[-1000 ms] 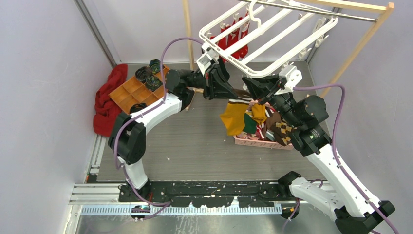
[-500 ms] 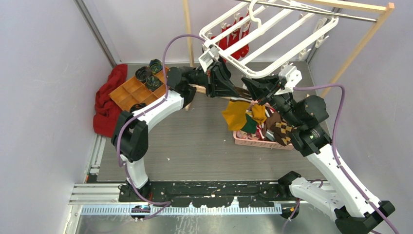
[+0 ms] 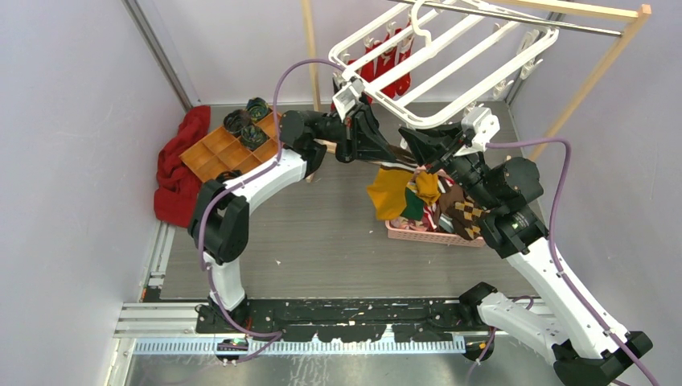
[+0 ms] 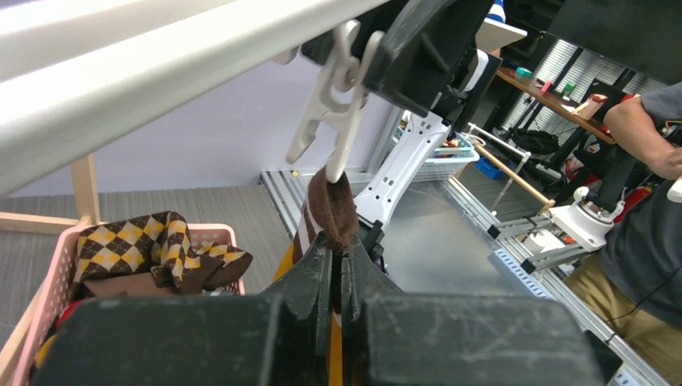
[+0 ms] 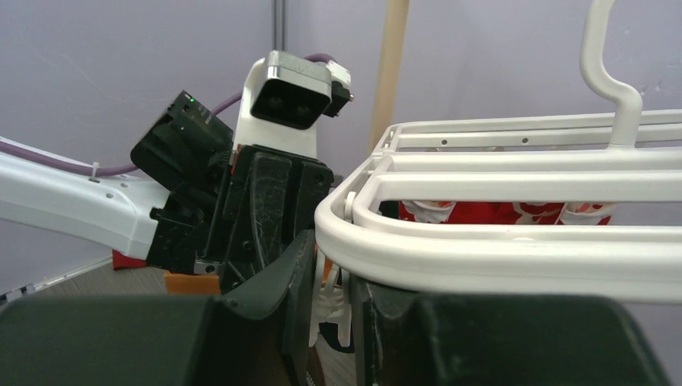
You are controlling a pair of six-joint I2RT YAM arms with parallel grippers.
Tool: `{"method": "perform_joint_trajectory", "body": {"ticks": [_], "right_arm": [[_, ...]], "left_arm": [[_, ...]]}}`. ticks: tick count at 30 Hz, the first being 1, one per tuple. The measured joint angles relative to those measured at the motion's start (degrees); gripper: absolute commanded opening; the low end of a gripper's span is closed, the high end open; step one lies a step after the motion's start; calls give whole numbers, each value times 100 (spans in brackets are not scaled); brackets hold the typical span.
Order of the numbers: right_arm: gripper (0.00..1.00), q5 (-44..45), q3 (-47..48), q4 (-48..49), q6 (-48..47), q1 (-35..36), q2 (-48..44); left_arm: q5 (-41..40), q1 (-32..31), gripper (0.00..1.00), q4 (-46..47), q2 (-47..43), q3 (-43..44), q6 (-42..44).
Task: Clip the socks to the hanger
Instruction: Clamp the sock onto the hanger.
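My left gripper (image 4: 338, 248) is shut on a brown sock (image 4: 331, 211), holding its folded top up against the lower end of a white clip (image 4: 331, 104). That clip dangles from the hanger (image 3: 450, 58). In the top view the left gripper (image 3: 384, 149) and the right gripper (image 3: 413, 146) meet under the hanger's near edge. The right gripper (image 5: 331, 277) is shut on the clip (image 5: 330, 299), just under the frame's rim (image 5: 499, 253). More socks, mustard (image 3: 388, 193) and brown argyle (image 3: 465, 213), lie in a pink basket (image 3: 426, 236). The argyle sock (image 4: 137, 245) also shows in the left wrist view.
Red socks (image 3: 392, 64) hang clipped at the hanger's far side. A wooden rack with a metal rod (image 3: 599, 68) carries the hanger. At the back left are an orange compartment tray (image 3: 221, 151) with dark sock rolls and a red cloth (image 3: 175, 165).
The left arm has kept the brown sock in about the same place under the hanger's edge. The right gripper has held still on the clip.
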Motion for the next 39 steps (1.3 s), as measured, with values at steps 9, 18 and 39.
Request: {"method": "perform_joint_trajectory", "body": {"ticks": [9,18,39], "right_arm": [[11,-26,11,9,52,0,0],[11,-44,11,9,57,-2,0],[11,-74,11,2,59,-4,0]], "left_arm": [[42,-2,0,2,144,7,-116],[48,-2,0,114,144,98,-247],[33,-2,0,192,144,243,-264]]}}
